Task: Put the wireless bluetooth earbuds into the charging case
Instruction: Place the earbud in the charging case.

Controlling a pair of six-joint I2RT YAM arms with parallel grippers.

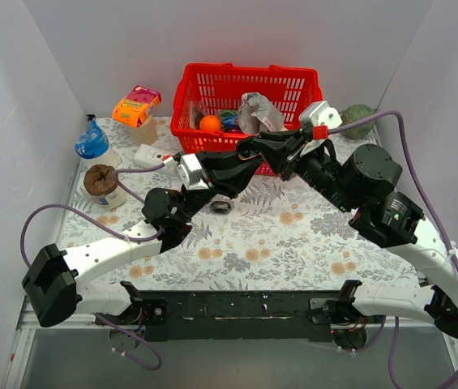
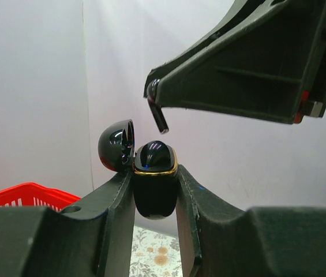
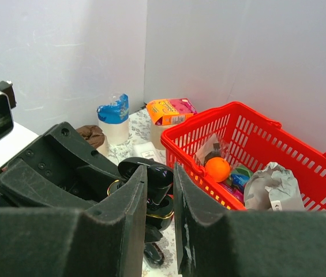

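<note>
My left gripper (image 2: 155,180) is shut on the charging case (image 2: 155,196), a black oval with a gold rim, held upright above the flowered cloth. Its lid (image 2: 116,144) hangs open to the left. One glossy black earbud (image 2: 154,154) sits in the case's mouth. My right gripper (image 3: 160,174) is shut on a second earbud (image 3: 164,173), stem pointing down, just above the case (image 3: 165,212) and apart from it. In the left wrist view that stem (image 2: 159,118) hangs a little over the rim. In the top view both grippers, left (image 1: 233,166) and right (image 1: 254,150), meet in front of the basket.
A red basket (image 1: 245,93) with an orange ball and crumpled foil stands just behind the grippers. A small black ring-like thing (image 1: 221,207) lies on the cloth below them. At the left are a white box (image 1: 151,156), a blue-capped bottle (image 1: 92,144), an orange carton (image 1: 135,105) and a brown-topped cup (image 1: 101,182).
</note>
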